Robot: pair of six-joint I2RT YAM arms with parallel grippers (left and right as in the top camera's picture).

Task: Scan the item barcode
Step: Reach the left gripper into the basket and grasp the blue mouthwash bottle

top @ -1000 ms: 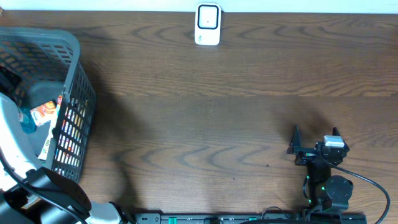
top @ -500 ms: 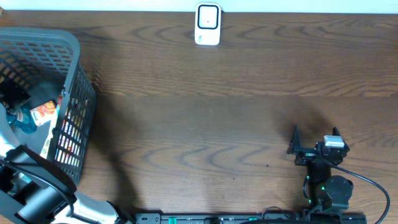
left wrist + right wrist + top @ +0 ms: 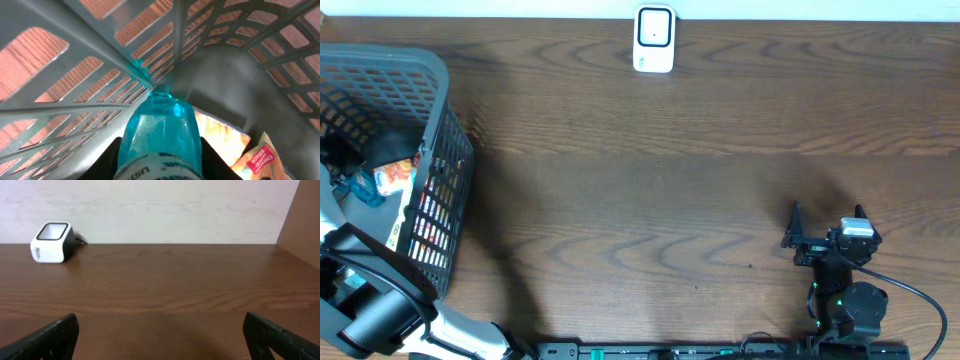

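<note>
Our left gripper (image 3: pixel 160 162) is down inside the grey basket (image 3: pixel 75 75). Its two dark fingers (image 3: pixel 111 161) press against either side of the blue bottle (image 3: pixel 160 131) with no gap on either flank, so we read it as clamped narrow around the bottle's body. The bottle runs straight ahead from the palm. Its white printed label is nearest us, and its clear blue end points away, towards the corner where the basket's slatted walls meet the floor. Just right of the fingers, and lower than the bottle, lies an orange packet (image 3: pixel 260 157) with a red label. More orange printing shows beneath the bottle's right side. From above, the left arm (image 3: pixel 370 300) reaches into the basket from its near side, and the bottle shows as a blue patch beside the packet.

Our right gripper (image 3: pixel 160 322) stands wide, its fingers spread to the two lower corners of its own view with nothing between them, low over the brown table (image 3: pixel 175 280). Far ahead of it and off to the left, the white scanner (image 3: pixel 51 242) stands on the table close to the pale wall (image 3: pixel 175 205), with a dark cable leaving its right side. From above, the scanner sits at the table's far edge, well apart from both hands and from the bottle.
</note>
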